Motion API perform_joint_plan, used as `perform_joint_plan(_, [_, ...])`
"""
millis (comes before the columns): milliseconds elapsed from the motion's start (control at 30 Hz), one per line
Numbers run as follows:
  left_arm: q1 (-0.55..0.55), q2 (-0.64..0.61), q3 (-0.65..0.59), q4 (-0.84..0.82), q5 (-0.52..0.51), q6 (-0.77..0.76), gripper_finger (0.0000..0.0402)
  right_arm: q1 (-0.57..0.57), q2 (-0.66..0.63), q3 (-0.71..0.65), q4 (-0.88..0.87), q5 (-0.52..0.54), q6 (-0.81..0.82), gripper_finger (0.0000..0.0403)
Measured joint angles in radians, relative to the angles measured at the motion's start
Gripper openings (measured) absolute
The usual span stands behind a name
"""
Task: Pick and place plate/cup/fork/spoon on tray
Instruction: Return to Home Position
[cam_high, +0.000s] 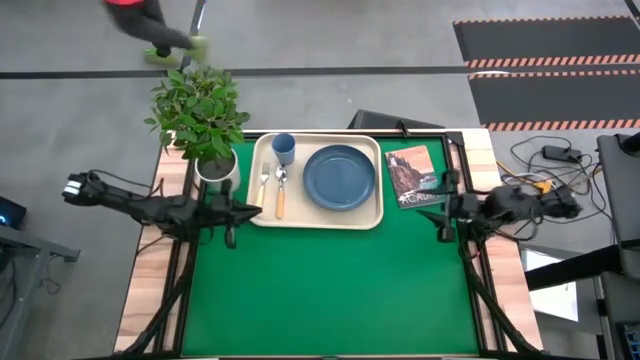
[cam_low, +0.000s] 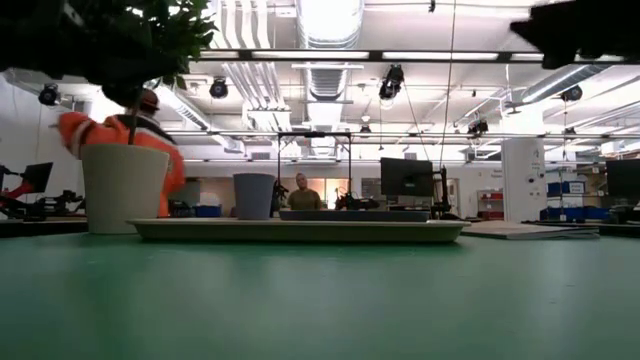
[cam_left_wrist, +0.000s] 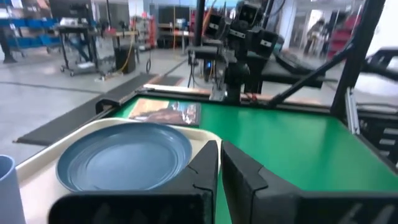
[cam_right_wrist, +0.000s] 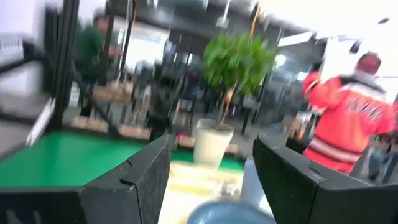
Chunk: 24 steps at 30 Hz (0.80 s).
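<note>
High view, looking straight down: a green table (cam_high: 330, 290) holds a cream tray (cam_high: 318, 218) near its far edge. On the tray, the dark blue plate (cam_high: 339, 177) fills the right half. The small blue cup (cam_high: 283, 149) stands upright in the far left corner. The fork (cam_high: 264, 186) and the spoon (cam_high: 280, 192) lie side by side just in front of the cup, between the plate and the tray's left lip, handles pointing toward the near side, fork on the left.

A white pot (cam_high: 217, 168) with a leafy plant (cam_high: 198, 105) stands just beside the tray's left edge. A picture-covered booklet (cam_high: 411, 174) lies just right of the tray.

Left gripper (cam_high: 231, 212) hovers high at the tray's near left corner, its arm reaching in from the left. Left wrist view shows its two dark fingers (cam_left_wrist: 202, 171) nearly pressed together, clenched on nothing, with the plate (cam_left_wrist: 124, 155) just past them on the tray.

Right gripper (cam_high: 444, 212) hovers near the booklet's near right corner, well apart from the tray. Right wrist view shows its fingers (cam_right_wrist: 134, 177) half open, released and holding nothing.

Low view: the tray (cam_low: 300, 230) spans the middle of the table, the cup (cam_low: 254, 195) standing on it and the pot (cam_low: 124, 187) to its left. A person in orange (cam_low: 140, 135) stands in the room behind the pot.
</note>
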Motion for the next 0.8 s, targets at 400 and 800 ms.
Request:
perform_joint_plan(400, [0.000,-0.333,-0.180,-0.026,0.125,0.062,0.0000,0.000,-0.065,-0.111,0.107,0.036,-0.123,0.0215])
perform_joint_plan(800, [0.000,-0.396,-0.181,-0.032,0.101,0.272,0.0000,0.000,-0.050,-0.164,0.188,0.060,-0.036,0.0215])
